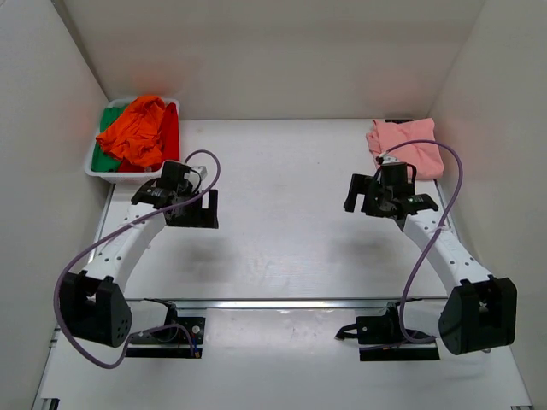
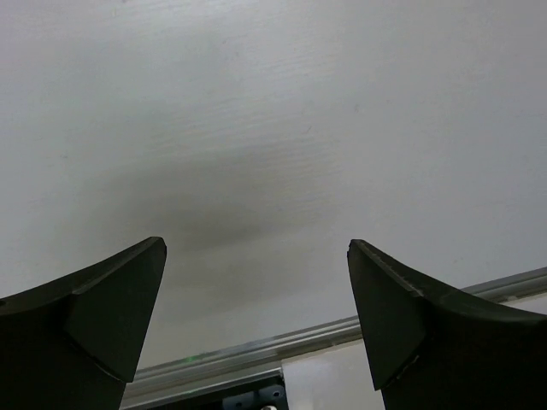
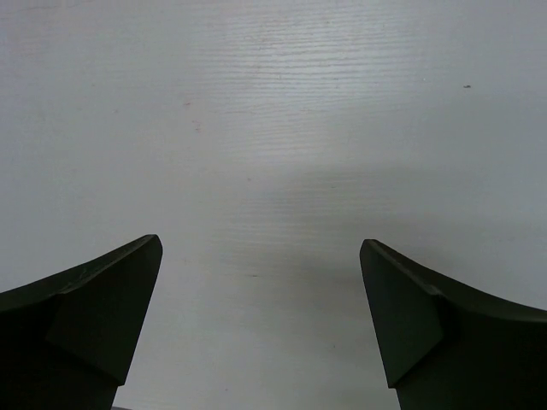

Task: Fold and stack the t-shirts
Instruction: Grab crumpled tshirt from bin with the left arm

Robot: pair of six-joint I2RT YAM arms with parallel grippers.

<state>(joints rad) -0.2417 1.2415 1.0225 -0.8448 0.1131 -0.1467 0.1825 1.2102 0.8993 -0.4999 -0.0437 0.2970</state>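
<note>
Orange t-shirt (image 1: 141, 128) sits crumpled on top of the pile in the white basket (image 1: 96, 168), beyond the left jaws and a bit to their left, apart from them. Green t-shirt (image 1: 103, 159) shows along the basket's left side under the orange one. Red t-shirt (image 1: 173, 137) is along the basket's right side, the part of the pile nearest the left jaws. None of the three is folded.

Pink t-shirt (image 1: 408, 145) lies folded in a roughly rectangular bundle on the tabletop (image 1: 282, 213), just beyond the right jaws and slightly to their right, not between them. The right arm's cable (image 1: 453, 171) arcs over it in the top view.

Left jaws are spread wide, nothing between them, only bare tabletop below in the left wrist view, plus a metal rail (image 2: 256, 346) at the near side. Right jaws are also spread wide, empty, bare tabletop under them in the right wrist view. No shirt shows in either wrist view. Both sets of jaws are well apart from each other, left arm (image 1: 128, 239) and right arm (image 1: 440, 248) each reaching out over its own side of the tabletop.
</note>
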